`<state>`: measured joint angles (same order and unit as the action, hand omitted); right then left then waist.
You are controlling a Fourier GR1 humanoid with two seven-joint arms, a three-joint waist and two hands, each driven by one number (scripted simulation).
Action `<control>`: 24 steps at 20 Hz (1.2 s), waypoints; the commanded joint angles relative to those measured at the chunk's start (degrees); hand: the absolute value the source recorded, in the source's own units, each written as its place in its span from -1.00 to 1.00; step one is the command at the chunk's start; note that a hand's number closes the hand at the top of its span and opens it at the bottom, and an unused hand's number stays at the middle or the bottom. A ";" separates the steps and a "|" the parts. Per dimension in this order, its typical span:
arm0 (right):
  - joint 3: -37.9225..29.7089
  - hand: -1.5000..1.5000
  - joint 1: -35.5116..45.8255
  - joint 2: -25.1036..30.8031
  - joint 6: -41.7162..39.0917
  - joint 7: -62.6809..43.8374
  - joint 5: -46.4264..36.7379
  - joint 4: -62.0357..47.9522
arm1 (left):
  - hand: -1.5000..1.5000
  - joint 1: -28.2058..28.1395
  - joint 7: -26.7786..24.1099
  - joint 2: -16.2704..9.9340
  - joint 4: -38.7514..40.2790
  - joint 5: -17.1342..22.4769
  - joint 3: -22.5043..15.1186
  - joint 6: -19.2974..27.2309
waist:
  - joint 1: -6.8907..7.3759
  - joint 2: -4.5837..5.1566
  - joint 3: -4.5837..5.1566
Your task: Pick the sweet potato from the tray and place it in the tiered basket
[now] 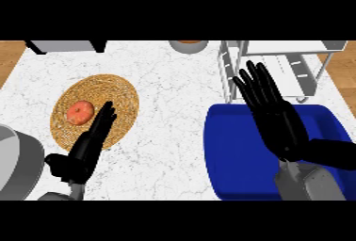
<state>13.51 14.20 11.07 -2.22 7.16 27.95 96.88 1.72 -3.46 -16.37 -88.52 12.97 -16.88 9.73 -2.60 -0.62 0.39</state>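
An orange-red sweet potato (80, 112) lies on a round woven tray (104, 92) at the left of the marble counter. My left hand (87, 148) is open, its straight fingers reaching over the tray's near right edge, just right of the sweet potato without touching it. The white tiered basket (278, 63) stands at the back right. My right hand (274, 113) is open with fingers straight up, over a blue container and in front of the basket's lower shelf.
A large blue container (230, 155) fills the near right of the counter. A grey rounded object (17, 162) sits at the left edge. A brownish pot (189, 45) and a grey box (66, 45) stand at the back.
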 commanded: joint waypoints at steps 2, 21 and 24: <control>-14.74 1.00 -1.34 8.77 -10.98 2.83 10.91 -5.96 | 0.00 3.66 -2.31 -0.18 2.35 -2.95 2.68 2.18 | 2.01 0.98 -0.50; -35.93 -1.00 -6.34 37.14 -63.47 -7.09 32.04 -40.67 | 0.00 7.02 3.23 3.87 0.44 -10.18 0.56 12.66 | 2.45 1.21 -0.78; -38.23 -1.00 -5.89 43.35 -65.56 -6.01 22.15 -35.33 | 0.00 8.36 4.19 2.50 0.13 -9.00 2.26 11.53 | 1.84 0.95 -0.74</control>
<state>-21.57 8.10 46.88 -58.85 -0.63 58.17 59.76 8.80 -0.31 -13.81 -88.44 4.23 -15.19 20.75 -0.10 0.61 -0.44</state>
